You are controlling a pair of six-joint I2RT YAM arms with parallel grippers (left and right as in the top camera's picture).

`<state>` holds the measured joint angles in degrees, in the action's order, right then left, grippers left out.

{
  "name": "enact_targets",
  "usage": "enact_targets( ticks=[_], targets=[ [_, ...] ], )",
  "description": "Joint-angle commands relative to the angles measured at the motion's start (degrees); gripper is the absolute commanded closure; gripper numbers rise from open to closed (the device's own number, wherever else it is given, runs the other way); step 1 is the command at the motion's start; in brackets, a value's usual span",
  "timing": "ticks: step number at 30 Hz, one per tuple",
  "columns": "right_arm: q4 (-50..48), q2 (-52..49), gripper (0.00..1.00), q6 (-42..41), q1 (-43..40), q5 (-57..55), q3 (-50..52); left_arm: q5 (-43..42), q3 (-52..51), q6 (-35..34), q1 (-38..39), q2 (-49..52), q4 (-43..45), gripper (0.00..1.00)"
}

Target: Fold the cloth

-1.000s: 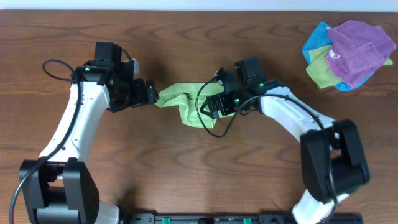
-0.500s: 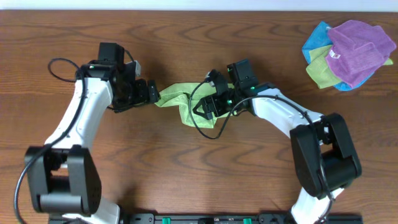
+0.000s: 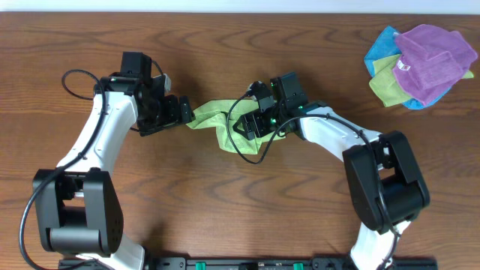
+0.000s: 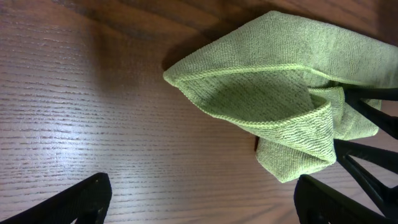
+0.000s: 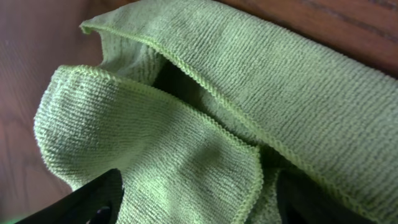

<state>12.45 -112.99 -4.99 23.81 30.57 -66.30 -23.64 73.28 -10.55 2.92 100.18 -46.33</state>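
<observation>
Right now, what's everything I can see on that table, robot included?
cloth: 1, lime green, crumpled, mid-table between the two grippers
purple cloth: 1, purple, on top of a pile at the far right corner
blue cloth: at least 1, bright blue, under the purple one
green cloth: 1, lime green, at the left side of that pile
table: 1, brown wood, under it all
rail: 1, black, along the near edge
arms: 2, white and black, left arm and right arm
left gripper: 1, black, open, at the cloth's left tip
right gripper: 1, black, fingers apart over the cloth's right part
</observation>
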Motion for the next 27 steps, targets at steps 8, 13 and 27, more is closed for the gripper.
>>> enact_targets(
  ticks=[8, 13, 27],
  targets=[
    [-0.2, -1.8, 0.53, -1.8, 0.2, -1.2, -0.1, -1.7, 1.1, -0.9, 0.3, -0.2, 0.1, 0.05],
    [-0.1, -1.8, 0.71, -1.9, 0.2, -1.7, -0.1, -1.7, 1.1, -0.9, 0.3, -0.2, 0.1, 0.05],
    [-0.3, -4.4, 0.79, -2.1, 0.2, -3.1, -0.1, -1.7, 1.1, -1.3, 0.3, -0.2, 0.1, 0.05]
  ],
)
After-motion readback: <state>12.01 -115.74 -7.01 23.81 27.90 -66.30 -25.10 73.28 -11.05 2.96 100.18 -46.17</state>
